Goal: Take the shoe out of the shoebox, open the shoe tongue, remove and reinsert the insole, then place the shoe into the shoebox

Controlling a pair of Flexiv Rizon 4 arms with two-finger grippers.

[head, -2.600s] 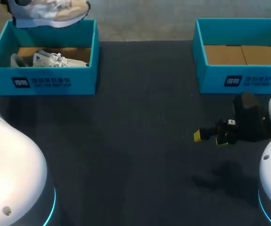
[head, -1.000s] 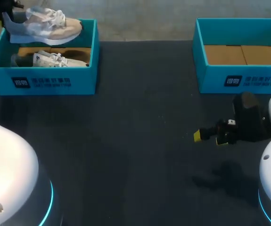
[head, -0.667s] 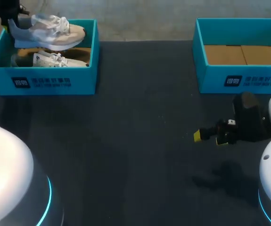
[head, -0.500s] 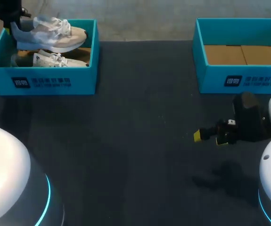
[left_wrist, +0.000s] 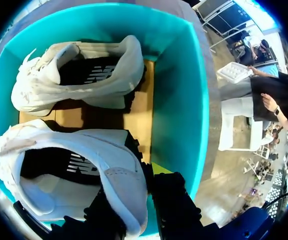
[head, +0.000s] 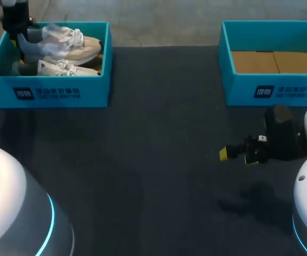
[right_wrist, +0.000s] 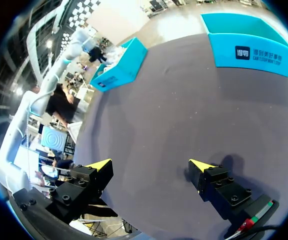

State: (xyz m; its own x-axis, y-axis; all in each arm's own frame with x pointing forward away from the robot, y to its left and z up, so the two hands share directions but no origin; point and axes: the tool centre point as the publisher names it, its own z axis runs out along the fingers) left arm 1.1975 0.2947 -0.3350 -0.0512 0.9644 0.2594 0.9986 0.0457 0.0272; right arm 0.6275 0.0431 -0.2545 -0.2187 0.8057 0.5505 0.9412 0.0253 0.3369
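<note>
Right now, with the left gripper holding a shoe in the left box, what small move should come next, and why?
Probably ease the shoe straight down a little until its sole sits on the cardboard floor. The left gripper is shut on the heel, the shoe hangs inside the box beside the second shoe, and I cannot tell whether it rests yet.

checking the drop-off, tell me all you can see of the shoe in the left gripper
The held shoe is a pale grey and beige sneaker with white laces and a dark printed insole. The left gripper is shut on its heel. It is upright, low in the left shoebox, beside the second shoe; floor contact is unclear.
</note>
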